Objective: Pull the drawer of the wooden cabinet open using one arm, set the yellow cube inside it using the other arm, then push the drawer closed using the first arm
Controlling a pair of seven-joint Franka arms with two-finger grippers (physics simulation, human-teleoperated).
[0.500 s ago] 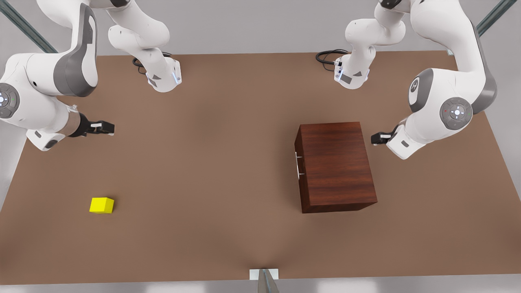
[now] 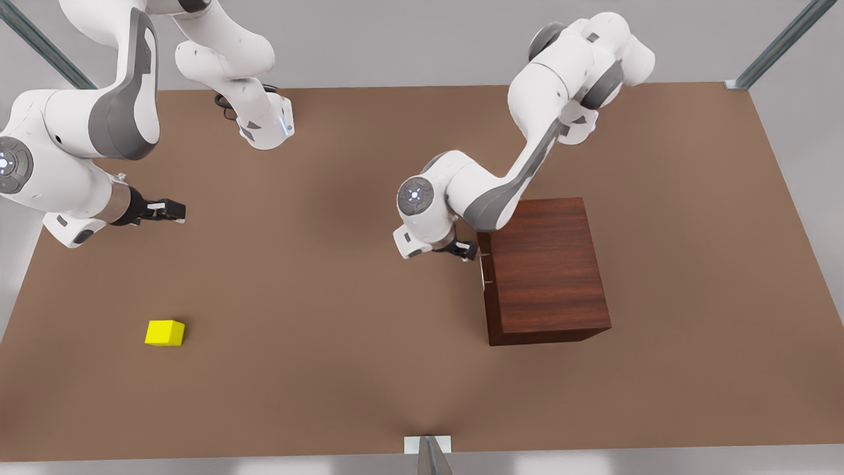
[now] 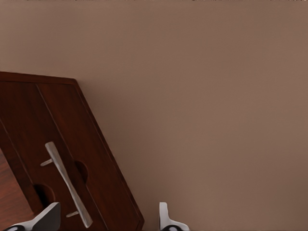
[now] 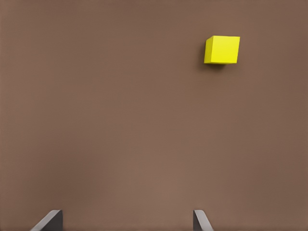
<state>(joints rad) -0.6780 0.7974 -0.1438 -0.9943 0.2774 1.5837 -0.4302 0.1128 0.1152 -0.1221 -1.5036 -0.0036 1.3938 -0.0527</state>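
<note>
Our open left gripper [image 2: 469, 251] sits off-centre of the drawer's bar handle [image 3: 67, 184] and could miss; our right gripper [image 2: 173, 210] waits open.

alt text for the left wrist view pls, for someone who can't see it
The left gripper, fingers open, hovers close to the silver bar handle on the closed drawer of the wooden cabinet. Bare brown table lies beyond.

I can read no text, label, brand or number on anything here; any tiny marks on my joints seem illegible.
</note>
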